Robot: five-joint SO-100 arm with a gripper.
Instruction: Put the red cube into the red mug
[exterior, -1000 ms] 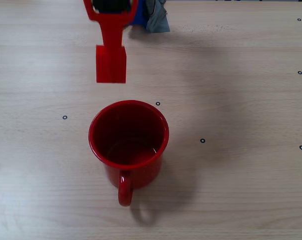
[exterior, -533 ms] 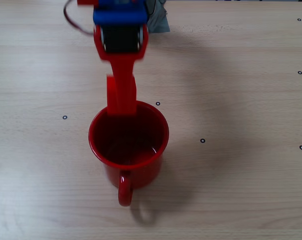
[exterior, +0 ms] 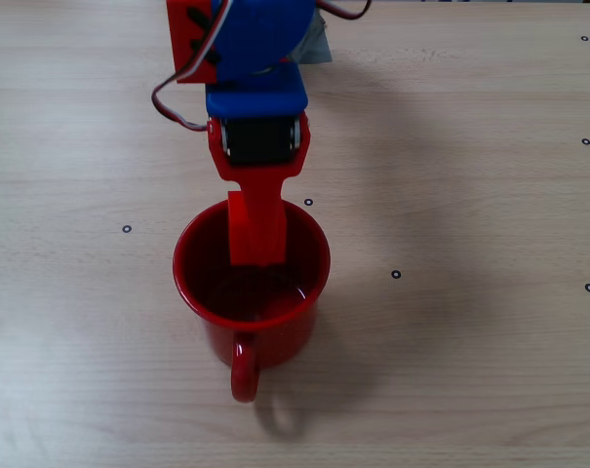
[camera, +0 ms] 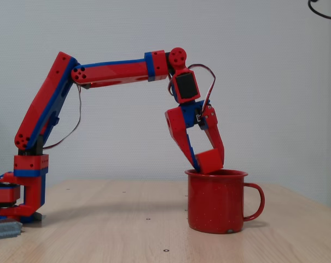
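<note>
The red mug [exterior: 265, 336] stands upright on the wooden table, its handle toward the near edge in a fixed view and to the right in another [camera: 214, 203]. My gripper [camera: 208, 160] hangs over the mug's mouth, shut on the red cube [camera: 211, 161], which sits at about rim height. From above, the cube [exterior: 257, 244] and the red fingers merge into one red block over the far half of the opening. The mug's bottom is mostly in shadow.
The arm's base [camera: 24, 189] stands at the left, with a grey piece [camera: 4, 229] beside it, also at the table's far edge [exterior: 314, 44]. Small black ring marks [exterior: 396, 274] dot the wood.
The gripper has carried the cube from beyond the mug's far side toward the camera, and it now hangs over the mug's opening. The mug has not moved.
</note>
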